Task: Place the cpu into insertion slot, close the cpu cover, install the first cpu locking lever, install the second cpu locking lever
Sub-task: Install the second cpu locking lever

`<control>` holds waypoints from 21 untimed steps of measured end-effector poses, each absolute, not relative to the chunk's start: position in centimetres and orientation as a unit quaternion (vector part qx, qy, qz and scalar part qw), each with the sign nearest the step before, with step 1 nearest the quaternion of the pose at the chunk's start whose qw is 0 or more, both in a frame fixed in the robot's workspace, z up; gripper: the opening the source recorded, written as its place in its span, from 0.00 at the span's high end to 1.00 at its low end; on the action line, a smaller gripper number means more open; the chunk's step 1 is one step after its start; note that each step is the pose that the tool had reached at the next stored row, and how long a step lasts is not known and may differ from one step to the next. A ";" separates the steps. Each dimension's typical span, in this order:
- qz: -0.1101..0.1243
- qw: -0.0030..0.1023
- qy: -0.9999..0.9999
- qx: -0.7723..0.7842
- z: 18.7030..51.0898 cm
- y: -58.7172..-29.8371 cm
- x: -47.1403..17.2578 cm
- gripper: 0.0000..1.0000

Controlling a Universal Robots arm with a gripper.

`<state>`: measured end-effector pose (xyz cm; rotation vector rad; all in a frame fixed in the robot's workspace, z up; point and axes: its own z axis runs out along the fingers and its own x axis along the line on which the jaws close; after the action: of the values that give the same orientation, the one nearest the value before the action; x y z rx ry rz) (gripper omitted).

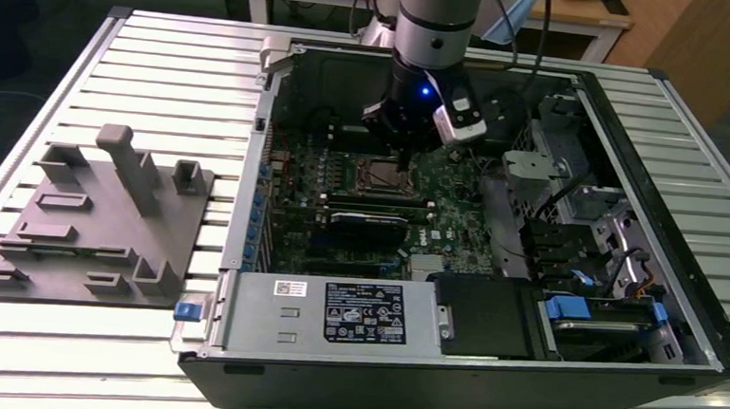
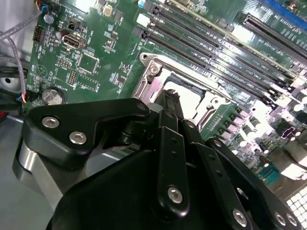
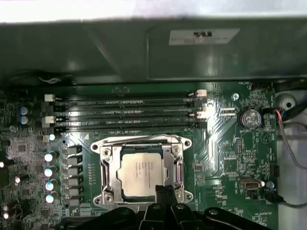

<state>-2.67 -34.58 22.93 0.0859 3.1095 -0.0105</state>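
The cpu point(image 3: 144, 173) shows a silver-grey metal top inside the silvery cpu cover point(image 3: 108, 165), and the green circuit board point(image 3: 225, 143) around them carries long black memory slots point(image 3: 124, 112) at the cover's twelve o'clock in the first wrist view. The claw point(image 2: 171, 103) is black with silver screw heads in the second wrist view. In the exterior view, the pale ribbed surface point(image 1: 157, 68) bears a grey fixture plate point(image 1: 98, 221) at nine o'clock of the black computer case point(image 1: 701, 311), whose silver power supply box point(image 1: 270, 318) wears a black label.
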 end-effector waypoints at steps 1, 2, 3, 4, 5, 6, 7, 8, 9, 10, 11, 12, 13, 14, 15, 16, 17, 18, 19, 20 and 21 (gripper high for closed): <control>-0.003 0.015 0.999 0.028 22.9 -34.6 -2.7 0.90; -0.003 0.015 0.999 0.028 22.9 -34.7 -2.7 0.90; -0.003 0.015 0.999 0.028 22.9 -34.7 -2.7 0.90; -0.004 0.015 0.999 0.028 23.0 -34.7 -2.7 0.90; -0.003 0.015 0.999 0.028 23.2 -34.7 -2.7 0.90; -0.003 0.015 0.999 0.028 23.4 -34.7 -2.7 0.90; -0.003 0.015 0.999 0.028 23.6 -34.7 -2.7 0.90; -0.003 0.015 0.999 0.028 23.7 -34.7 -2.7 0.90; -0.003 0.015 0.999 0.028 23.7 -34.7 -2.7 0.90; -0.003 0.016 0.999 0.028 23.7 -34.7 -2.7 0.90; -0.003 0.015 0.999 0.028 23.7 -34.7 -2.7 0.90; -0.003 0.015 0.999 0.028 23.8 -34.8 -2.7 0.90; -0.003 0.015 0.999 0.028 23.8 -34.8 -2.7 0.90; -0.003 0.015 0.999 0.028 23.7 -34.9 -2.7 0.90; -0.003 0.015 0.999 0.028 23.7 -35.1 -2.7 0.90; -0.003 0.015 0.999 0.028 23.7 -35.2 -2.7 0.90; -0.003 0.015 0.999 0.028 23.7 -35.4 -2.8 0.90; -0.003 0.015 0.999 0.028 23.7 -35.5 -2.8 0.90; -0.003 0.015 0.999 0.028 23.7 -35.5 -2.8 0.90; -0.003 0.015 0.999 0.028 23.7 -35.5 -2.8 0.90; -0.003 0.015 0.999 0.028 23.7 -35.5 -2.8 0.90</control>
<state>-2.75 -35.52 23.73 0.0859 3.1095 -0.0105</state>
